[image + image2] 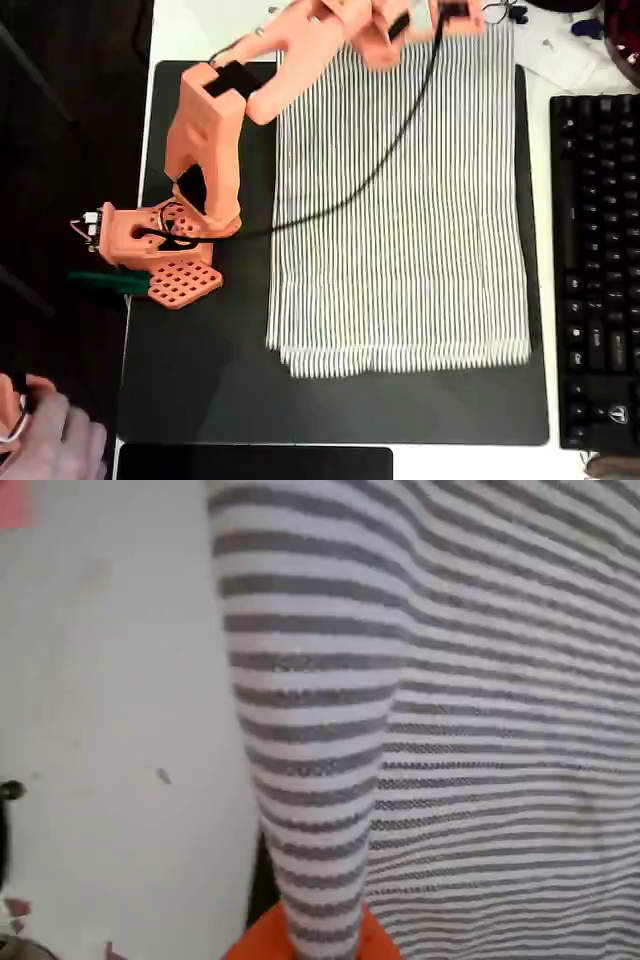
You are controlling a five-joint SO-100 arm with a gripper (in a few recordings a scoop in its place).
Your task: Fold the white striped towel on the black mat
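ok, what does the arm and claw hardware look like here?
The arm is salmon-orange printed plastic with blocky links, black motor blocks at the joints and a perforated base plate. A thin black cable runs from the base toward the claw.

My white striped towel lies flat on the black mat — layered near edge, far edge reaching past the mat, right of centre.

Even, bright illumination in the overhead view; shadows faint, highlights washed out along the upper edge. Wrist view soft, close-range cloth out of focus.
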